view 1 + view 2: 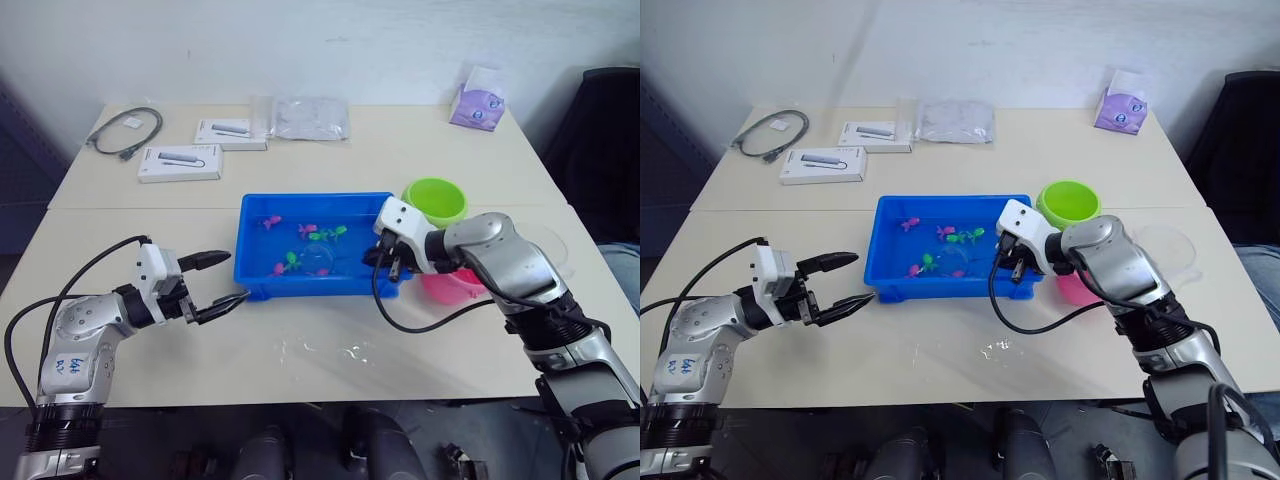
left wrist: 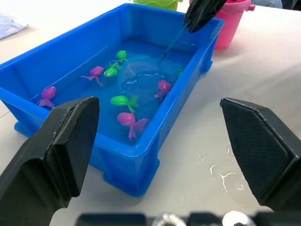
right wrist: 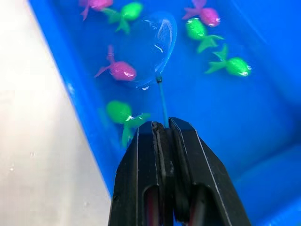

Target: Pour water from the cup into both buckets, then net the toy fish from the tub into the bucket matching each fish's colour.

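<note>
Eye views: the tub [image 1: 262, 283] is seen at the middle of the desk [image 1: 330, 350], holding water and small fish; the green bucket [image 1: 436, 199] stands just beyond its right end, and the pink bucket [image 1: 447, 285] sits beside it, half hidden by the right arm; the cup [image 1: 1168, 243] lies further right, faint against the desk; the right end effector [image 1: 392, 262] is poised over the tub's right end, while the left end effector [image 1: 216, 282] is held released, fingers spread, near the tub's left front corner; a little spilled water [image 1: 330, 352] is noted in front of the tub.

Left wrist view: the net [image 2: 137, 74] is seen dipped in the water, its hoop lying among a pink fish [image 2: 163, 86] and a green fish [image 2: 120, 100]; its thin handle runs up and away toward the right end effector.

Right wrist view: the fingers are clenched on the handle's end; the long axis of the net runs straight out from the end effector, hoop foremost, pointing toward the tub's middle; a pink fish [image 3: 121, 70] touches the rim.

The net is judged light, its mesh soft and its stick thin and slippery, likely to twist in the grip; hold is best kept at the stick's end; the fish look light and buoyant, easily pushed aside.
</note>
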You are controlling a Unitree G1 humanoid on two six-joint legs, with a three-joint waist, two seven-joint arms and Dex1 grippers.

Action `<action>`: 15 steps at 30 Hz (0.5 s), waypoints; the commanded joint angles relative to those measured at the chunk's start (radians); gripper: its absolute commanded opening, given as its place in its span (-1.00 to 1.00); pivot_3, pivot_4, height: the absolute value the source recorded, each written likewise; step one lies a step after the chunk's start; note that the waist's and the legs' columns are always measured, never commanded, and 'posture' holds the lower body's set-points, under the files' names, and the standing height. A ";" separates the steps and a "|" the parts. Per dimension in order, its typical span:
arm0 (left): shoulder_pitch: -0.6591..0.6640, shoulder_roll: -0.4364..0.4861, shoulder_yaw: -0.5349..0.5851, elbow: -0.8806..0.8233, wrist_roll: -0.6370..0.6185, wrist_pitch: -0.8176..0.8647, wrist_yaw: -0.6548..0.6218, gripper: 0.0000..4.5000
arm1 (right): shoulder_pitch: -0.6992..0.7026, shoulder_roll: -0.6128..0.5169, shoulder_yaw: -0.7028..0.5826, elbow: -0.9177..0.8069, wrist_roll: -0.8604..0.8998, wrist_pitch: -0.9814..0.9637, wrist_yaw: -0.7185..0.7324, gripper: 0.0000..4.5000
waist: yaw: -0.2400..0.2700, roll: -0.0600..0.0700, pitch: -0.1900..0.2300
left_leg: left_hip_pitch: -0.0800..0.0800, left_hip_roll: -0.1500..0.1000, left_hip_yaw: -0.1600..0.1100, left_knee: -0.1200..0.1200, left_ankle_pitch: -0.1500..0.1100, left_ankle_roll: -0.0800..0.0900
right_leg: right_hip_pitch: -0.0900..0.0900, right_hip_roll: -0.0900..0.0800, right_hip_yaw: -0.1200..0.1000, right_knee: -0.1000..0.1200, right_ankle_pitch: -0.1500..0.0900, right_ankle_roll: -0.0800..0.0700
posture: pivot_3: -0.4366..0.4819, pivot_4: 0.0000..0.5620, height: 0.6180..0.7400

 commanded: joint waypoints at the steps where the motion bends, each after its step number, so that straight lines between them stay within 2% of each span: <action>1: 0.000 0.010 0.003 0.001 0.004 -0.017 -0.007 0.97 | -0.022 0.012 -0.100 -0.025 0.077 0.083 -0.007 -1.00 | -0.003 0.000 0.000 | 0.000 0.000 0.000 0.000 0.000 0.000 | 0.000 0.000 0.000 0.000 0.000 0.000 | -0.05 -0.47 1.00; 10: -0.009 0.008 -0.001 0.013 0.010 -0.026 -0.008 0.97 | -0.012 -0.013 -0.182 -0.037 0.185 0.198 -0.002 -1.00 | -0.004 0.000 0.000 | 0.000 0.000 0.000 0.000 0.000 0.000 | 0.000 0.000 0.000 0.000 0.000 0.000 | -0.05 -0.47 1.00; 15: -0.013 0.011 0.003 0.031 0.012 -0.042 -0.014 0.97 | 0.025 -0.029 -0.147 -0.060 0.149 0.099 -0.024 -1.00 | -0.004 0.000 0.000 | 0.000 0.000 0.000 0.000 0.000 0.000 | 0.000 0.000 0.000 0.000 0.000 0.000 | -0.05 -0.47 1.00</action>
